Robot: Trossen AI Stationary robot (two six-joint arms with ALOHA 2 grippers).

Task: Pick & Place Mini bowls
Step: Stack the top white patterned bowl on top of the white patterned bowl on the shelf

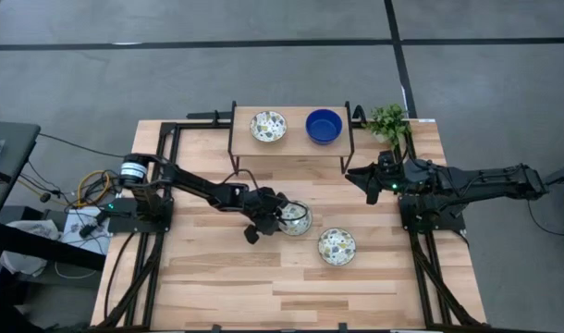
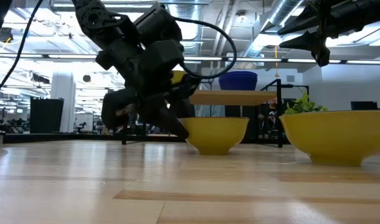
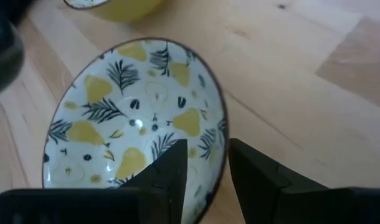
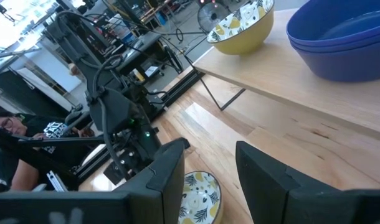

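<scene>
Two white mini bowls with a yellow and dark leaf pattern rest on their bases on the wooden table: one [image 1: 298, 220] at mid-table, another [image 1: 337, 246] nearer the front. My left gripper [image 1: 276, 217] is open at the first bowl's left rim [image 3: 222, 134]; one finger stands inside the bowl and one outside. A third patterned bowl [image 1: 268, 126] and two stacked blue bowls [image 4: 339, 37] stand on the raised shelf [image 1: 291, 144]. My right gripper [image 1: 367, 181] waits open in the air right of the shelf.
A small green plant [image 1: 389, 120] stands at the far right, beside the shelf. The shelf's thin black legs [image 1: 232, 157] stand just behind the left arm. Bare wood [image 1: 226, 287] lies along the table's near side.
</scene>
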